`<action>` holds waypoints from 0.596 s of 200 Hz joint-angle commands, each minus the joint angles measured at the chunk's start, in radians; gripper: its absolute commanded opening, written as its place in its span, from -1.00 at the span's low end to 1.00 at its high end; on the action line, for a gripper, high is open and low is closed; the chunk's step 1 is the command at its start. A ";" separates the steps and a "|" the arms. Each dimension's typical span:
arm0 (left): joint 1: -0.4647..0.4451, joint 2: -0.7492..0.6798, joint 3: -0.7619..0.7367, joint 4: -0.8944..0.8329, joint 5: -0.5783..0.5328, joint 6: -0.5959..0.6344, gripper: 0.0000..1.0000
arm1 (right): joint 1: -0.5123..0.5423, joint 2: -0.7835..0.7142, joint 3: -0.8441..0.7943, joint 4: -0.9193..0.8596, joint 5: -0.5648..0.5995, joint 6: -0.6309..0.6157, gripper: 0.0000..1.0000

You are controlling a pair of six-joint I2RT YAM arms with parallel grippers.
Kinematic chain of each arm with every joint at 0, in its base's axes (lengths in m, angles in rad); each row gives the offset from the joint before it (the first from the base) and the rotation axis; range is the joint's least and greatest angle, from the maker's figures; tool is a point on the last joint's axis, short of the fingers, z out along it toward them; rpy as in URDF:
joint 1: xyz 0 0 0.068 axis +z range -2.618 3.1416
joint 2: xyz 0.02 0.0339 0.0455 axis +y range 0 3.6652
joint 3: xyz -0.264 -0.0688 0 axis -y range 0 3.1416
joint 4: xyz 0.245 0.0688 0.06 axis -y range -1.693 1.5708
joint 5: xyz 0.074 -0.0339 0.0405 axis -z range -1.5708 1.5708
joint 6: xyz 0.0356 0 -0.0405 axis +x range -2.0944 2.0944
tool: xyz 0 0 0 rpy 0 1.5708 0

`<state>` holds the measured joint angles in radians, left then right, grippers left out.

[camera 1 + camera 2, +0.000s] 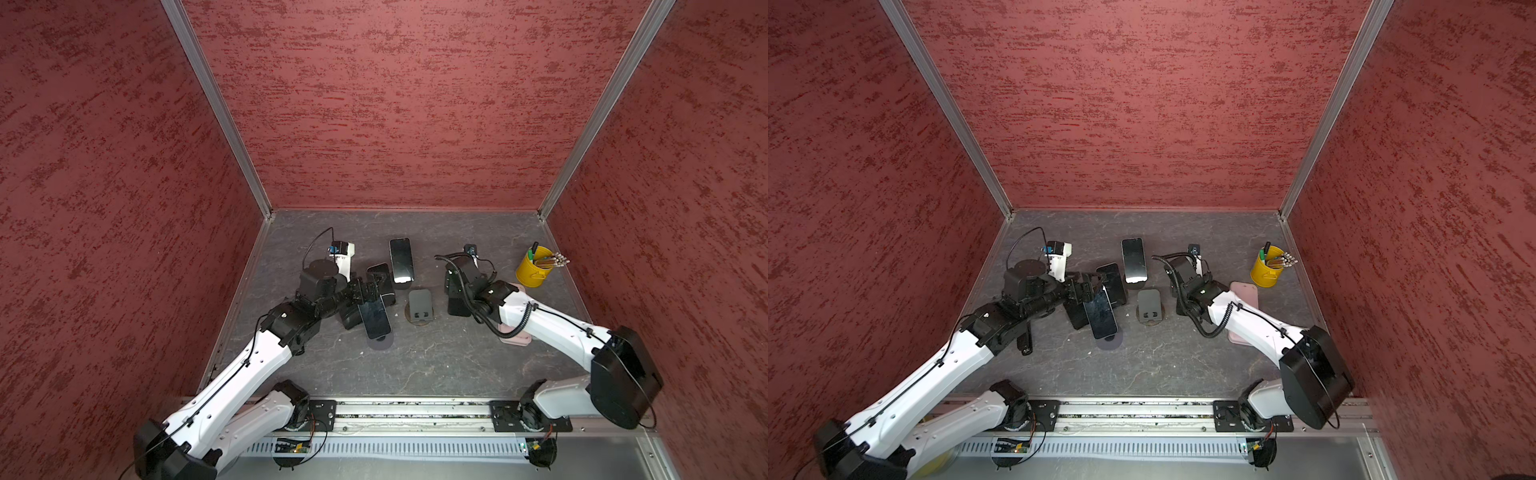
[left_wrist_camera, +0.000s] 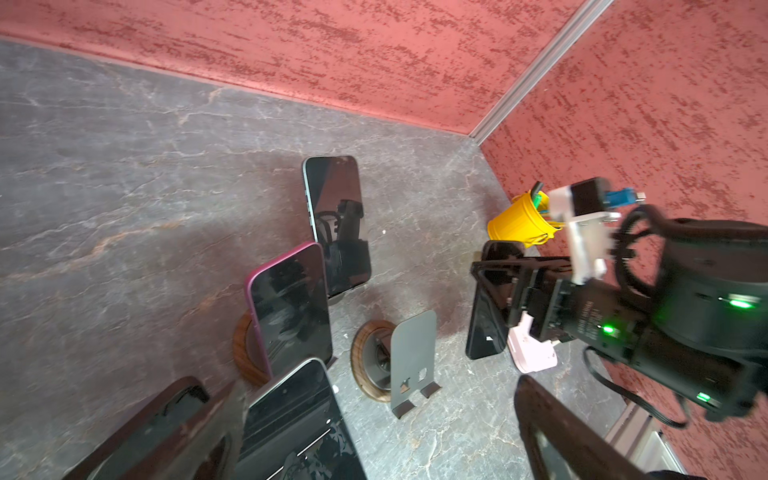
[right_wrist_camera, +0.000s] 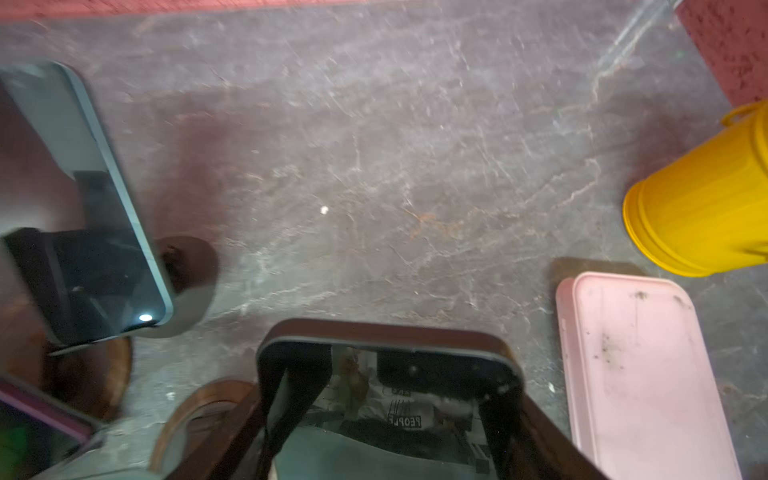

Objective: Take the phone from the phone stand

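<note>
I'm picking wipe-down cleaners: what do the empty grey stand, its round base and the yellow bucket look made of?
Empty grey stand: likely thin sheet metal with a matte grey coat; it has bent lips and punched cut-outs. Round base: wood or wood-look, with brown grain on the rim. Yellow bucket: probably painted metal, with a slight sheen and a ribbed wall; plastic is possible.

You face three mottled red walls (image 1: 395, 104) joined by aluminium corner strips (image 1: 216, 108), above a grey veined floor (image 1: 415, 365), evenly lit.
</note>
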<state>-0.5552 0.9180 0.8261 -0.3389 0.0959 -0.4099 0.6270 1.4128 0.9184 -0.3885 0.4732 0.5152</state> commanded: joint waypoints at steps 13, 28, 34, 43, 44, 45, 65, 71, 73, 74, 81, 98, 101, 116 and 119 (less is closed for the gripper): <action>-0.024 -0.007 0.035 0.030 -0.007 0.020 0.99 | -0.047 0.073 -0.005 0.158 -0.091 -0.034 -0.46; -0.030 -0.008 0.036 0.027 -0.014 0.018 0.99 | -0.068 0.125 0.013 0.186 -0.127 -0.054 -0.46; -0.032 -0.010 0.036 0.025 -0.020 0.017 0.99 | -0.075 0.148 0.026 0.193 -0.142 -0.064 -0.46; -0.035 -0.011 0.036 0.022 -0.025 0.016 0.99 | -0.080 0.182 0.044 0.207 -0.157 -0.084 -0.46; -0.035 -0.011 0.036 0.022 -0.025 0.017 0.99 | -0.081 0.186 0.046 0.207 -0.157 -0.086 -0.46; -0.034 -0.011 0.036 0.021 -0.026 0.016 0.99 | -0.082 0.190 0.048 0.207 -0.158 -0.087 -0.46; -0.040 -0.013 0.041 0.005 -0.050 0.013 0.99 | -0.105 0.269 0.105 0.199 -0.178 -0.109 -0.46; -0.040 -0.012 0.043 0.001 -0.057 0.013 0.99 | -0.111 0.291 0.123 0.196 -0.182 -0.114 -0.46; -0.040 -0.011 0.045 -0.001 -0.059 0.013 0.99 | -0.114 0.295 0.129 0.197 -0.186 -0.116 -0.46; -0.040 -0.011 0.045 -0.002 -0.061 0.014 0.99 | -0.114 0.299 0.131 0.198 -0.188 -0.118 -0.46; -0.040 -0.010 0.051 -0.010 -0.067 0.015 0.99 | -0.122 0.319 0.145 0.205 -0.202 -0.126 -0.46; -0.041 -0.002 0.062 -0.026 -0.077 0.019 0.99 | -0.137 0.354 0.175 0.218 -0.231 -0.143 -0.46; -0.041 -0.002 0.063 -0.029 -0.077 0.019 0.99 | -0.138 0.359 0.180 0.222 -0.233 -0.145 -0.46; -0.045 0.000 0.060 -0.030 -0.083 0.011 0.99 | -0.149 0.386 0.201 0.230 -0.248 -0.153 -0.45; -0.046 -0.001 0.057 -0.031 -0.085 0.008 0.99 | -0.152 0.391 0.206 0.232 -0.252 -0.154 -0.45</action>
<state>-0.5911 0.9165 0.8646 -0.3489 0.0395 -0.4099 0.4961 1.7779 1.0748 -0.2146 0.2649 0.3904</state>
